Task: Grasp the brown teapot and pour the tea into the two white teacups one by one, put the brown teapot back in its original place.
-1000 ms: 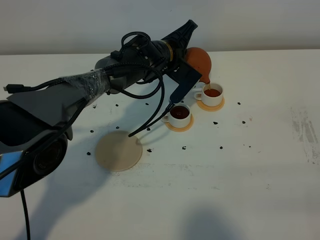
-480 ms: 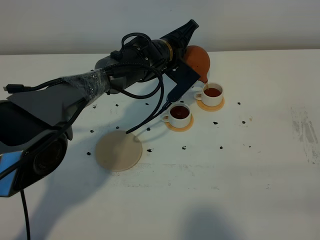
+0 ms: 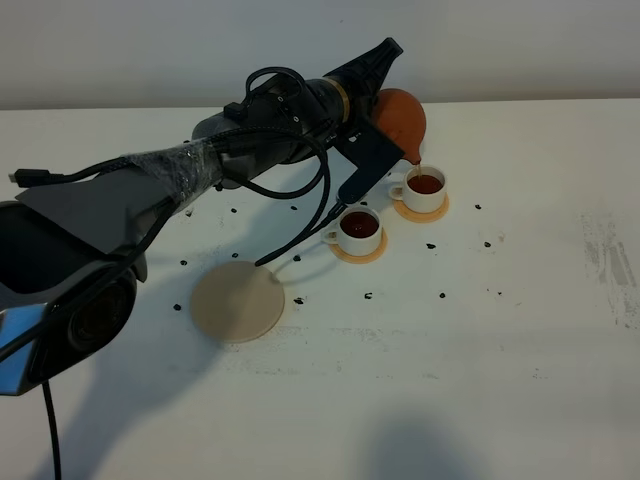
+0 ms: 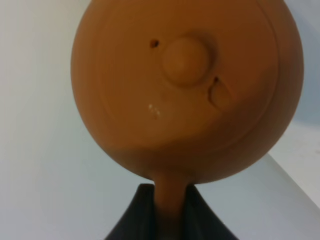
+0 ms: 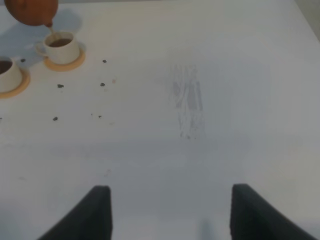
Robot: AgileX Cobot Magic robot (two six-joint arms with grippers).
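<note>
The brown teapot point(image 3: 403, 117) hangs tilted above the table, its spout over the far white teacup point(image 3: 426, 186), and a thin stream of tea runs into that cup. My left gripper point(image 3: 383, 88) is shut on the teapot's loop handle; the left wrist view shows the lid and body point(image 4: 187, 85), with the handle pinched between my dark fingers point(image 4: 135, 215). The near white teacup point(image 3: 360, 228) holds dark tea on its small coaster. The large pale-beige coaster point(image 3: 238, 301) lies bare. My right gripper point(image 5: 175, 215) stands open over bare table, well away from the far cup point(image 5: 61, 45) and the teapot point(image 5: 31, 10).
Dark specks point(image 3: 442, 296) are scattered over the white table point(image 3: 520, 330) around the cups and the coaster. The left arm with its looped cables point(image 3: 290, 150) stretches across the table's left half. A wall point(image 3: 500, 45) runs behind the table.
The left gripper and teapot have shifted slightly up and to the right while staying over the far cup. The cups and coasters have not moved.
</note>
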